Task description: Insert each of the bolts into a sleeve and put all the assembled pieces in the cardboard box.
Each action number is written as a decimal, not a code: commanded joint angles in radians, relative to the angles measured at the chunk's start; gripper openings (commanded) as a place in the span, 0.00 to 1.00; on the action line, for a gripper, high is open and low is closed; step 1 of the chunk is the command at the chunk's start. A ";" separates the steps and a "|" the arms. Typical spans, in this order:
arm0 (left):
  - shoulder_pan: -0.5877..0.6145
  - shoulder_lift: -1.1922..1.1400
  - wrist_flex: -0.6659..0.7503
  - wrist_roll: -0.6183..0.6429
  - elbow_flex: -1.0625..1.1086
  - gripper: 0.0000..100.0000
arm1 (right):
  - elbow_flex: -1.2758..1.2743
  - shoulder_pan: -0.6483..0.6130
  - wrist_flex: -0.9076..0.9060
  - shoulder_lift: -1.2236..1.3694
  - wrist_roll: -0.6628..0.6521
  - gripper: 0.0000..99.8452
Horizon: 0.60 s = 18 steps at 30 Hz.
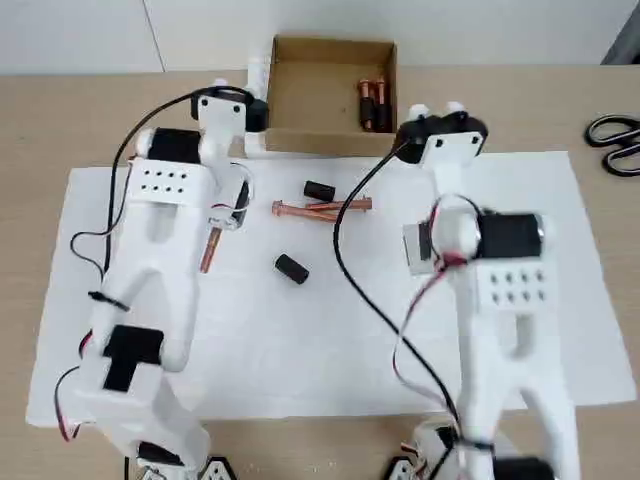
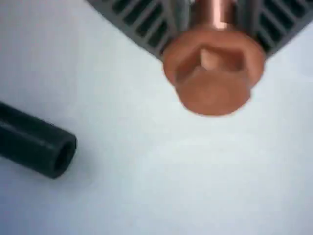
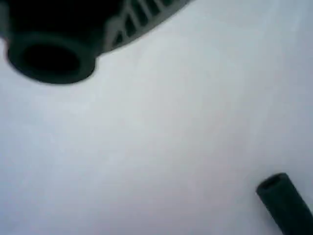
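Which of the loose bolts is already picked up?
The bolt clamped by its shank in the left gripper. The other two bolts lie side by side on the white paper, just in front of the cardboard box.

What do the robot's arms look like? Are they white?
Yes! The left arm and right arm are chunky white plastic with black motors, rows of little holes, and black and red wires looping off them. The left end effector has ribbed grey pads.
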<state>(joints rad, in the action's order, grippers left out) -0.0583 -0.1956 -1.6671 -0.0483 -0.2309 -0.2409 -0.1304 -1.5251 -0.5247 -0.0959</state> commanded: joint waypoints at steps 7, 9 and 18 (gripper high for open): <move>-0.005 0.264 -0.086 -0.011 -0.007 0.00 | -0.130 -0.004 0.001 -0.493 -0.005 0.00; -0.021 0.315 -0.084 -0.011 0.005 0.00 | -0.221 -0.004 0.002 -0.579 -0.003 0.00; -0.098 0.489 -0.037 0.040 0.010 0.00 | -0.703 -0.005 0.392 -0.854 -0.003 0.00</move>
<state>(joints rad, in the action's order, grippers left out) -0.1381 0.2202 -1.7331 -0.0514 -0.2171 -0.8255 -0.1335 -1.2781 -1.3088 -0.0959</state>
